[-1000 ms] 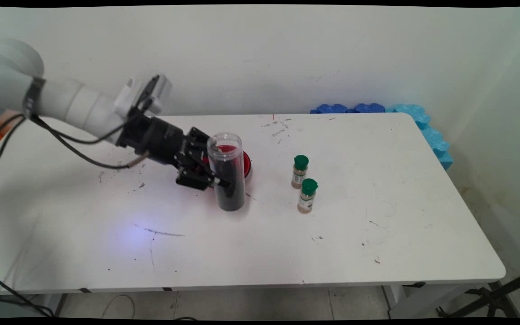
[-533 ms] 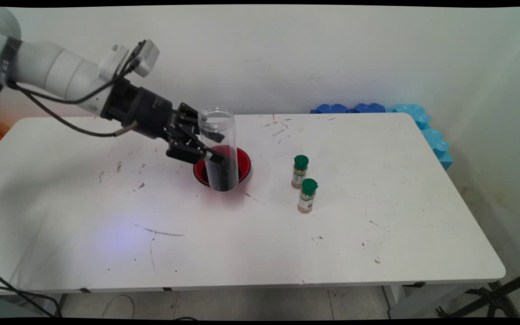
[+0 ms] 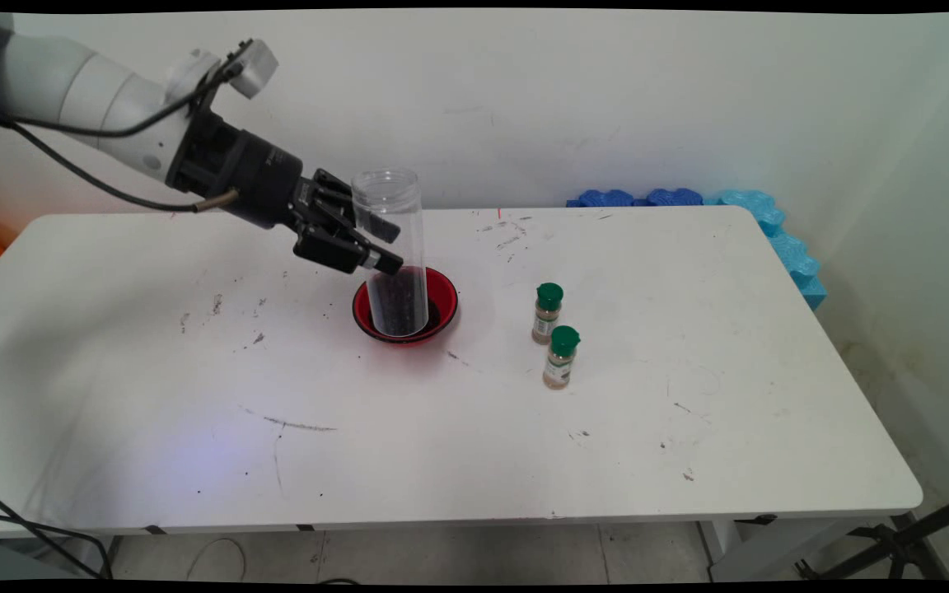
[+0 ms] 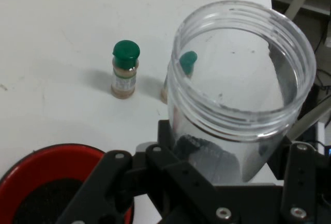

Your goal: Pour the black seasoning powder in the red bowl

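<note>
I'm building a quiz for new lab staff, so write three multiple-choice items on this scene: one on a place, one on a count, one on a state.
1. Where is the clear jar?
A. Lying on the table's right end
B. Held in front of the red bowl
C. Standing beside the blue foam

2. How many green-capped spice bottles stand on the table?
A. One
B. Two
C. Four

3. What state is the claw in?
A. Shut on the jar
B. Open and holding nothing
C. Out of sight

Answers:
1. B, since the jar hangs upright in the claw with its base in front of the bowl.
2. B, since one spice bottle stands just behind another spice bottle, right of the bowl.
3. A, since the fingers clamp the jar's sides in both views.
</note>
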